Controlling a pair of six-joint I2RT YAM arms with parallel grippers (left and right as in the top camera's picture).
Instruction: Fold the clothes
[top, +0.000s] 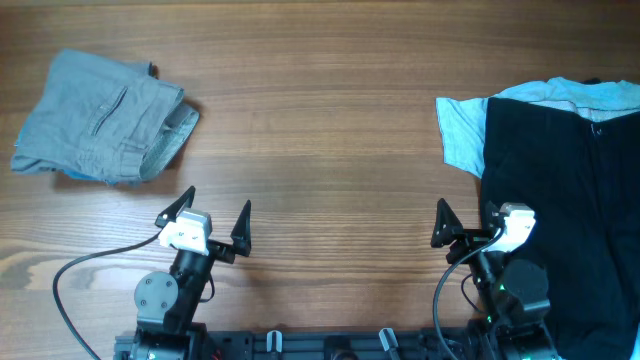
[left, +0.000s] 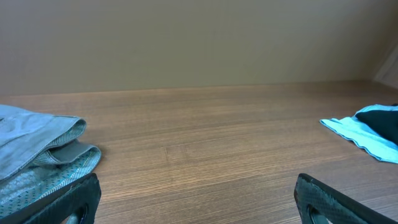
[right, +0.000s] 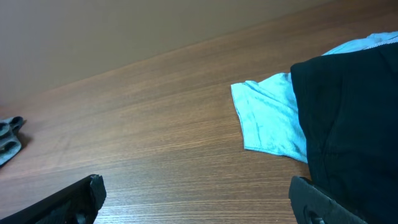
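Black shorts (top: 565, 210) lie spread flat at the right of the table, on top of a light blue T-shirt (top: 462, 130) that shows at their left and top edge. They also show in the right wrist view: the black shorts (right: 354, 118) and the T-shirt (right: 267, 118). Folded grey shorts (top: 100, 118) sit at the far left, also in the left wrist view (left: 37, 152). My left gripper (top: 213, 222) is open and empty over bare wood. My right gripper (top: 466, 222) is open and empty, its right finger at the black shorts' left edge.
The wooden table (top: 320, 150) runs between the two piles. A cable (top: 80, 265) loops from the left arm at the front left. The arm bases stand at the table's front edge.
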